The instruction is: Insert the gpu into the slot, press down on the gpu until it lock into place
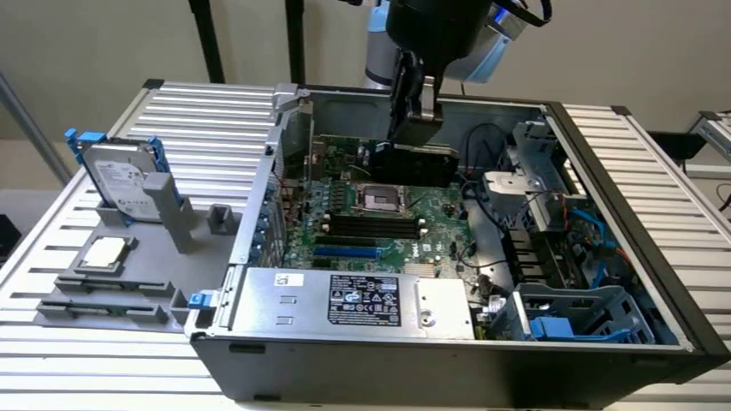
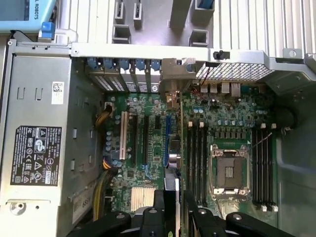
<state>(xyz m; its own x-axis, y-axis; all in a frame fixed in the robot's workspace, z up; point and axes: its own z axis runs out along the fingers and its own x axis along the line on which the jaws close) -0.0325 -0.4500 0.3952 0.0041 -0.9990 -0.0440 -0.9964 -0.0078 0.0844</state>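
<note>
So the gripper (image 1: 415,135) comes down from the top of the exterior view into the open computer case (image 1: 457,368), which lies on its side on the slatted metal table (image 1: 639,145). Its two fingers are clamped on the gpu (image 1: 420,164), pinching the card's top edge from both sides. The gpu stands upright on its long edge with its black face toward the camera. It's over the far part of the motherboard (image 1: 400,235) and appears just beyond the CPU socket (image 1: 383,199). It looks raised off the board rather than seated, though that's hard to tell for sure.

From the wrist view, the gpu (image 2: 178,190) shows edge-on as a thin strip between the fingers of the gripper (image 2: 177,219). It runs just beside the blue slot (image 2: 168,131), with the memory slots (image 2: 196,158) on its other side.

The power supply (image 1: 354,300) sits along the near wall of the case. Out on the table to the left, a hard drive in a blue bracket (image 1: 120,184) stands in a grey holder, well apart from the case. A loose processor chip (image 1: 105,253) lies near it.
</note>
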